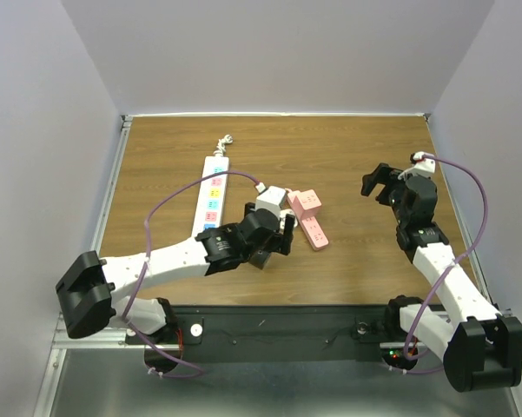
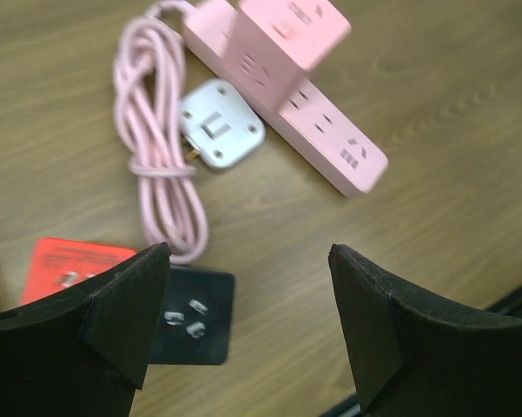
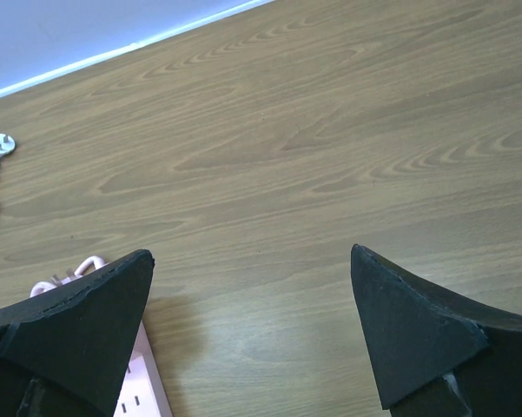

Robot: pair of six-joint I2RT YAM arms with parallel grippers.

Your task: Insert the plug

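Observation:
A pink power strip (image 2: 330,143) lies on the wooden table with a pink cube adapter (image 2: 282,35) standing on its far end. A white plug (image 2: 221,124) on a coiled pink cord (image 2: 156,148) lies beside it. A black plug (image 2: 191,314) lies prongs up, next to an orange block (image 2: 74,265). My left gripper (image 2: 247,291) is open and empty well above the table, the black plug by its left finger. In the top view it (image 1: 284,233) hovers next to the pink strip (image 1: 313,230). My right gripper (image 1: 378,182) is open and empty, right of the strip.
A long white power strip (image 1: 213,193) with coloured sockets lies at the left, its cord end (image 1: 224,142) near the back wall. The right wrist view shows bare wood under the right gripper (image 3: 252,295) and a corner of the pink strip (image 3: 139,391). Walls enclose the table.

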